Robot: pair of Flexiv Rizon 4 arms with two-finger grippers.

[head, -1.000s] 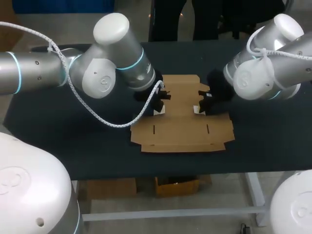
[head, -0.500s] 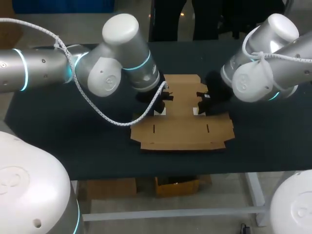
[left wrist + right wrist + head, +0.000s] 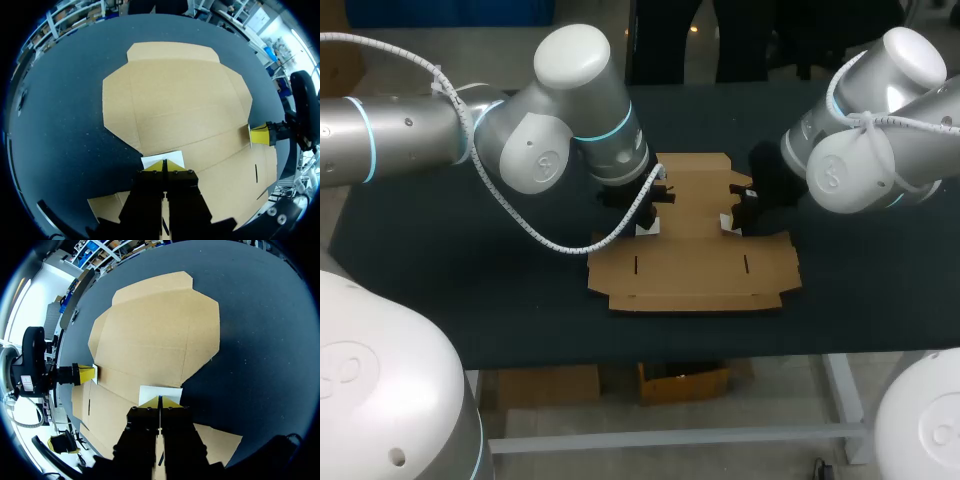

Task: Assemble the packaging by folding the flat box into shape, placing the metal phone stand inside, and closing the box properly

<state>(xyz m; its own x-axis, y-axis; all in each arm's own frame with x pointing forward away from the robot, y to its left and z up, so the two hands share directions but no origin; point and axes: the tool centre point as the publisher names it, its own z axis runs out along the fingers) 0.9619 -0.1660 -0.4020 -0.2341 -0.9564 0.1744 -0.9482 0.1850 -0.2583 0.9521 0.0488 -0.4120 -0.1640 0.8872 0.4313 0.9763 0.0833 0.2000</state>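
Observation:
The flat brown cardboard box (image 3: 692, 262) lies unfolded in the middle of the dark table. My left gripper (image 3: 648, 222) is shut, with its yellow tips together over a small white patch (image 3: 159, 160) at the notch in the box's left edge. My right gripper (image 3: 732, 222) is also shut, and its tips rest over a matching white patch (image 3: 156, 392) at the right notch. In the left wrist view the left gripper (image 3: 164, 165) points down at the white patch, with the right gripper's yellow tip (image 3: 260, 135) across the cardboard to the right. In the right wrist view the right gripper (image 3: 159, 401) points down at its patch, with the left one (image 3: 85, 373) across the cardboard (image 3: 155, 335). No phone stand is in sight.
The dark table top (image 3: 470, 280) stretches bare on both sides of the box and in front of it. The table's front edge (image 3: 700, 352) lies just past the box's near flap. A white cable (image 3: 545, 245) from my left arm hangs over the table left of the box.
My left arm's elbow has swung a little to the right. The right arm has shifted slightly. Both grippers stay shut at the box's side notches, and the box has not moved.

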